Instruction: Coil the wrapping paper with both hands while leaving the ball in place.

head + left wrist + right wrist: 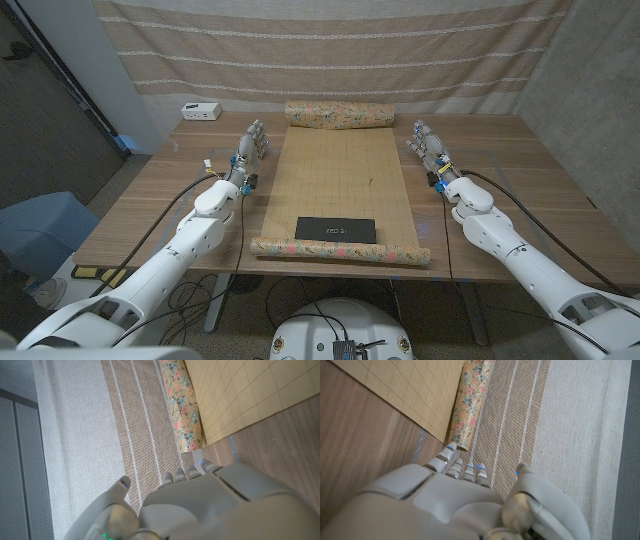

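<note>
A tan gridded sheet of wrapping paper [340,180] lies unrolled down the table's middle. Its far end is a floral roll [340,114], and its near end curls into a thinner floral roll [340,250]. A flat black rectangle [336,229] lies on the sheet near that front curl; I see no ball. My left hand [250,150] stands beside the sheet's left edge, just short of the far roll, fingers straight and holding nothing. My right hand [428,148] mirrors it off the right edge. The wrist views show the roll's ends [182,410] [470,402] beyond my left hand [200,505] and right hand [450,500].
A small white box [200,111] sits at the table's far left corner. A striped curtain [330,50] hangs right behind the table. A blue bin [40,235] stands on the floor to the left. Bare wood flanks the sheet on both sides.
</note>
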`<state>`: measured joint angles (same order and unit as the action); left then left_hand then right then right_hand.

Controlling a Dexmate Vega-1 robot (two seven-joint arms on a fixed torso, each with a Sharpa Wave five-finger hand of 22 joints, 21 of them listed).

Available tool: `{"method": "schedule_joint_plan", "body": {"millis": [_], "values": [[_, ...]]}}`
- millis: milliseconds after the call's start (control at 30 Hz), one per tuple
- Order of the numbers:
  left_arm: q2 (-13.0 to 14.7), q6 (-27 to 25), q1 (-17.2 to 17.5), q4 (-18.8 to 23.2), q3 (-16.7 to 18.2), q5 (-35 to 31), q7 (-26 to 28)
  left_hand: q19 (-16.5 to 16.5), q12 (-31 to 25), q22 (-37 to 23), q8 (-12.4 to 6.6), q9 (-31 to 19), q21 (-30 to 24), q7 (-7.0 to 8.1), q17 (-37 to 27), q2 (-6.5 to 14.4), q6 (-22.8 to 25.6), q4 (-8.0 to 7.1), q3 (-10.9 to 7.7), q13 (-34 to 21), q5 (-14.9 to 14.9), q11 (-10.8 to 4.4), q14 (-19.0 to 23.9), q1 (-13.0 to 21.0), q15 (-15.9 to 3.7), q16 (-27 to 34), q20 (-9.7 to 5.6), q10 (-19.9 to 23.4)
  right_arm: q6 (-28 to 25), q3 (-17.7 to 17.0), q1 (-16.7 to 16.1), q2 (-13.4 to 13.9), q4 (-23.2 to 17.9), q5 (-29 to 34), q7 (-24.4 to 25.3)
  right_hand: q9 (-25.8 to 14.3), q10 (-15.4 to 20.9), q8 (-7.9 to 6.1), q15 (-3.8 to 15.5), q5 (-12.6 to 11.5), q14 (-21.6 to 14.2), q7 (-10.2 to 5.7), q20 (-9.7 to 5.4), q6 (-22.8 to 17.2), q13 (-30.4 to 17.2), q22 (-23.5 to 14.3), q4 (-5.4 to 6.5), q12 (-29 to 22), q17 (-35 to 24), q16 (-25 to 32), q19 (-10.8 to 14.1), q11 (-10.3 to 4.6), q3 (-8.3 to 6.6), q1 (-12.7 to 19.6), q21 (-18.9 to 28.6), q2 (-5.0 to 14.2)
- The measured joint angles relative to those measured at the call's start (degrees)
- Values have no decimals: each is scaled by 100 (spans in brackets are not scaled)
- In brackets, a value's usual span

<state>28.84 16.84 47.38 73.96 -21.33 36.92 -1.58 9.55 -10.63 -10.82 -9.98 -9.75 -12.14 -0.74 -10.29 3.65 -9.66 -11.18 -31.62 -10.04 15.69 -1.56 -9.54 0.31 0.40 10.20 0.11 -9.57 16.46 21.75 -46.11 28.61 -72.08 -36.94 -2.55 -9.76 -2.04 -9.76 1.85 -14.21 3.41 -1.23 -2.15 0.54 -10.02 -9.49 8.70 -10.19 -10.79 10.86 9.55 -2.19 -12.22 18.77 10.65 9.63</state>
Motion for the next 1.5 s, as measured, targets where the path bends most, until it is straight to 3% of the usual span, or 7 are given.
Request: {"method": "schedule_joint_plan", "body": {"millis": [133,233,333,467,567,767,1500], "values": [[-9,8,-4,0,-13,-21,14,0,-70,0,-42,0,-14,0,4,0,0,5,5,0,0,0,0,0,0,44,0,0,0,23,41,-7,42,0,0,-2,11,-27,-218,0,-88,62,25,62,0,0,-345,-11,63,0,63,189,-31,273,0,-226],[-12,48,-4,16,-18,-56,50,40,-174,13,-128,0,-107,22,17,15,-22,45,45,0,0,6,-34,15,38,102,72,-21,-1,36,50,-7,42,81,-5,-27,93,-42,-436,0,-231,82,277,82,0,0,-556,-23,67,0,176,285,-59,446,40,-296],[-27,102,17,63,-18,-93,101,-135,-235,17,-172,1,-169,58,43,76,-24,114,26,-25,0,196,-29,76,178,133,246,-29,16,44,50,-4,18,145,65,-26,175,-73,-533,24,-327,104,365,57,0,1,-672,-23,67,35,256,366,-93,545,43,-335],[-39,197,63,120,-8,-162,207,-403,-320,39,-172,-10,-210,169,71,141,-19,354,-20,-25,-32,351,-29,330,264,133,459,-19,43,52,24,25,-67,222,138,-26,248,-126,-600,47,-398,100,414,-72,1,1,-785,-66,66,45,306,439,-99,633,43,-346],[-40,253,111,191,5,-250,330,-629,-400,41,-172,-27,-210,253,71,271,-17,718,-134,-52,-240,488,-31,686,476,133,772,0,50,71,-20,90,-184,304,204,-26,309,-128,-647,90,-487,75,486,-193,1,-13,-885,-84,66,45,351,500,-119,737,43,-392],[44,294,253,457,9,-544,613,-892,-422,27,-172,-27,-210,309,54,386,149,1091,-272,-51,-463,443,284,1025,632,133,1040,282,-6,129,-134,311,-531,621,377,-26,337,-128,-666,131,-568,10,515,-259,1,-26,-985,-84,66,45,365,528,-162,823,43,-393],[752,119,793,1766,-36,-1663,1130,-899,-422,28,-172,-26,-210,277,54,320,179,1272,-292,-79,-533,450,363,1185,648,133,1070,353,-811,217,-727,1364,-2263,1495,659,-25,368,-128,-636,219,-598,-11,545,-279,2,-26,-1132,-84,65,45,396,496,-219,963,43,-358]]}}
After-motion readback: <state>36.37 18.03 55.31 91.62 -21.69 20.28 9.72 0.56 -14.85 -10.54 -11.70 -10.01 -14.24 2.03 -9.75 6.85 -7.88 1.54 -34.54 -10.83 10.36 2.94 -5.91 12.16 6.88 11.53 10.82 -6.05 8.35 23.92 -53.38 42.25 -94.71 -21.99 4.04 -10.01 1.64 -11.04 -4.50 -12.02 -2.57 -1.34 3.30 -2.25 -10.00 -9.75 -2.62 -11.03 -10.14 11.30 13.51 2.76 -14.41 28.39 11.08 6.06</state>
